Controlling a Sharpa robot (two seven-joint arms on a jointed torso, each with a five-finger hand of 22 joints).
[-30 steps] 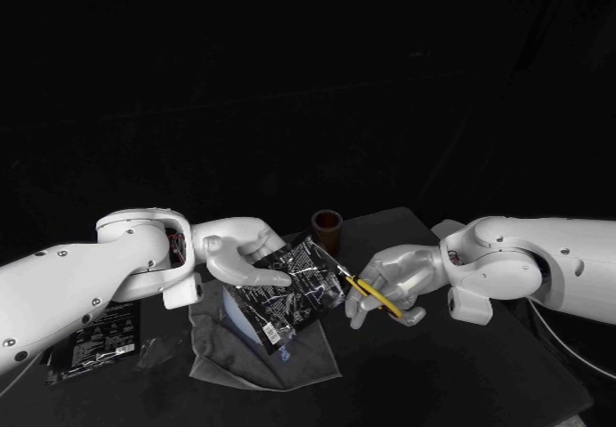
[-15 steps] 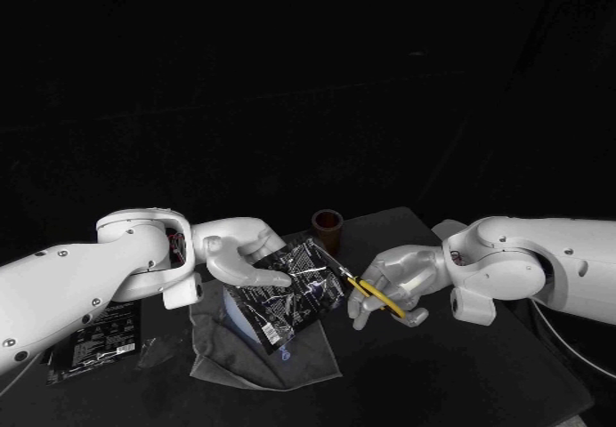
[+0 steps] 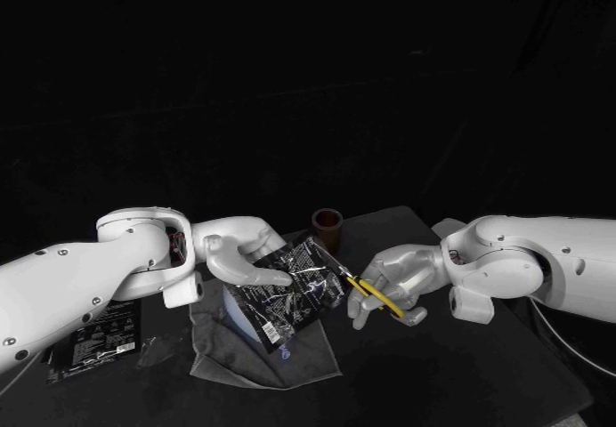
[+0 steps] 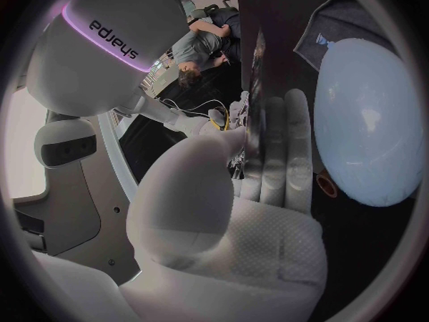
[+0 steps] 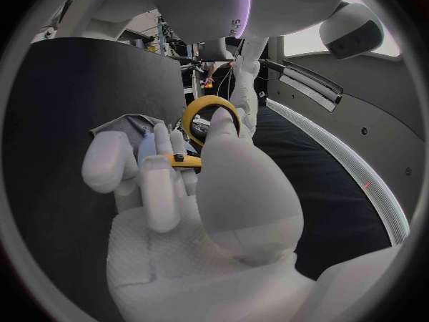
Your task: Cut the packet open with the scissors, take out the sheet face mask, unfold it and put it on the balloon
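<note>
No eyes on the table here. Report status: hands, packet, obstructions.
Left hand holds packet aloft. Right hand holds yellow-handled scissors by packet's edge. Balloon beneath, on grey cloth; nothing blocking.

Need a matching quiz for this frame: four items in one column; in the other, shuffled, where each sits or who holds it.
Things
1. packet
2. scissors
3. balloon
4. brown cup

Places
A. gripped by the right hand, yellow handles showing
B. standing on the table, behind both hands, touched by neither
C. held up off the table by the left hand
D. lying on the grey cloth

Pairs: 1-C, 2-A, 3-D, 4-B
</note>
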